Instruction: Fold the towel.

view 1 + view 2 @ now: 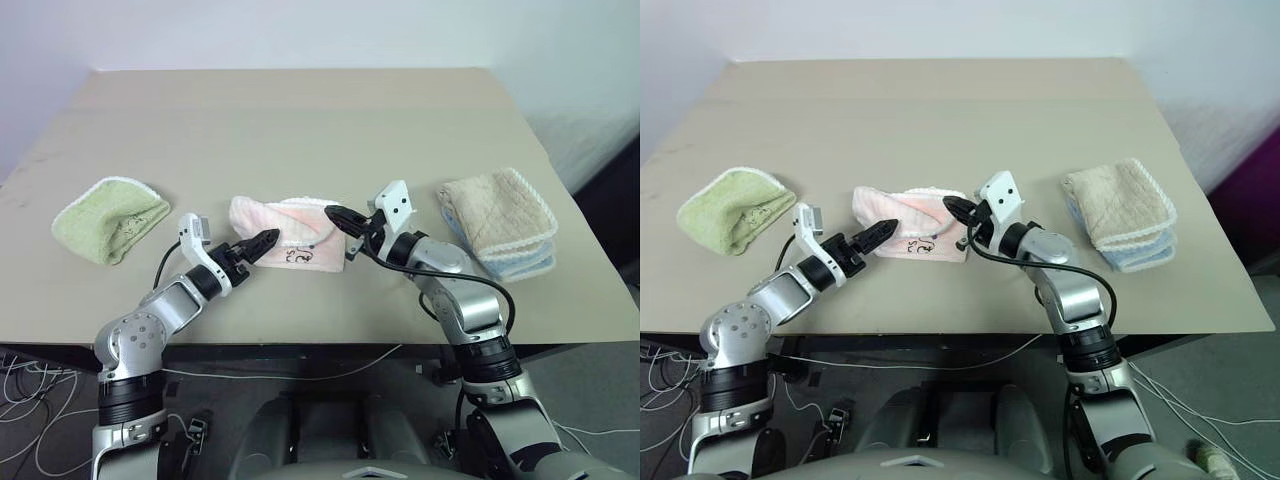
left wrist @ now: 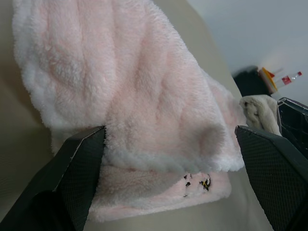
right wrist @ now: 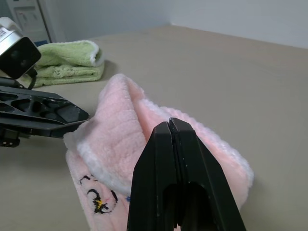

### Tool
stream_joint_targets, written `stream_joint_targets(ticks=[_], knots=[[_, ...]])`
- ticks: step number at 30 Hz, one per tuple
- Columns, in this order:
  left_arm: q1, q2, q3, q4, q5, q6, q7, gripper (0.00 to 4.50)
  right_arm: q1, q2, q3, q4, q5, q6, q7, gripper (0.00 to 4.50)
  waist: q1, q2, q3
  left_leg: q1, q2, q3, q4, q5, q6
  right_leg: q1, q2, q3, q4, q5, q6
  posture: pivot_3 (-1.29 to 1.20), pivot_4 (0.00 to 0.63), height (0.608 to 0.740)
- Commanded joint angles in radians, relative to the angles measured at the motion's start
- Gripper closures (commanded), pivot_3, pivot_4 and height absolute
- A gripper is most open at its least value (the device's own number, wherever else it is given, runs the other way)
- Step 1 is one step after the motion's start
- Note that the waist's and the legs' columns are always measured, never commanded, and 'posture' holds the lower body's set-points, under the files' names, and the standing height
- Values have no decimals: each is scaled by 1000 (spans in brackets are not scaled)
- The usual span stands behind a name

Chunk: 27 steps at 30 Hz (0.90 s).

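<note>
The towel [image 1: 290,236] lies as a pale pink folded bundle at the middle of the table, its small dark motif [image 1: 300,257] facing the front edge. My left gripper [image 1: 262,242] is at the bundle's left end, level and open; in the left wrist view its fingers [image 2: 79,163] stand wide apart on either side of the towel [image 2: 134,96]. My right gripper [image 1: 335,215] reaches in from the right and is shut, its tips over the towel's upper right edge. In the right wrist view the closed fingers [image 3: 171,159] show no cloth between them.
A light green folded towel [image 1: 110,218] lies at the table's left. A beige folded towel [image 1: 498,212] sits on a blue one [image 1: 520,264] at the right. The tan table [image 1: 300,120] stretches bare toward the wall. Its front edge runs just under my arms.
</note>
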Motion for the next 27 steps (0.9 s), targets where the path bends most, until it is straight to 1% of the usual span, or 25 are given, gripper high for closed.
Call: stream_joint_targets(ticks=[1,3,5,10,11,13,15,20,24,25,27], knots=[[-20,-14,-11,3,-14,50,44,18,-3,7,5,-46,3,-20,-5,4500,0,0,0,0,0,0,0,0,0,0,0,0,0,0,0,0,150,740],[-32,-25,-6,36,-13,83,85,18,-4,9,8,-44,3,-20,-6,4500,1,0,0,0,0,0,0,0,0,0,0,0,0,0,0,0,150,740],[-36,-21,-39,56,18,115,100,18,-4,12,10,-43,3,-21,-6,4500,1,0,0,0,0,0,0,0,0,0,0,0,0,0,0,0,150,740],[-52,-19,-100,77,63,165,94,18,-6,18,12,-40,2,-25,-11,4500,4,1,-1,2,0,0,0,0,0,3,0,0,0,0,0,0,150,740],[-57,-17,-114,81,72,174,87,189,-6,21,10,-41,1,-27,-16,4500,5,1,-1,3,0,0,0,0,0,3,0,0,0,0,0,0,150,740],[-65,-15,-130,87,85,184,73,623,-7,24,4,-43,2,-30,-25,4500,6,1,-2,3,-1,0,0,0,0,5,0,-1,-1,0,0,0,150,740],[-70,-15,-132,92,95,190,61,1244,-12,28,-11,-47,8,-36,-37,4500,6,1,-2,4,-1,0,0,0,0,5,0,-1,-1,0,0,0,150,740],[-83,-20,-119,106,104,196,34,3007,-34,34,-63,-57,33,-53,-69,4500,6,1,-2,4,-1,-1,0,0,0,5,-1,-1,-1,0,0,0,150,740],[-84,-26,-117,105,115,190,8,4276,-41,29,-89,-54,40,-62,-83,4500,7,1,-2,4,-1,-1,0,0,0,5,-1,-1,-1,0,0,0,150,740],[-84,-28,-115,104,116,188,3,4493,-40,28,-90,-53,38,-63,-84,4500,7,1,-2,4,-1,-1,0,0,0,5,-1,-1,-1,0,0,0,150,740],[-86,-31,-111,103,119,188,-4,4493,-37,28,-91,-52,37,-65,-84,4500,6,1,-2,4,-1,-1,0,0,0,5,-1,-1,-1,0,0,0,150,740]])
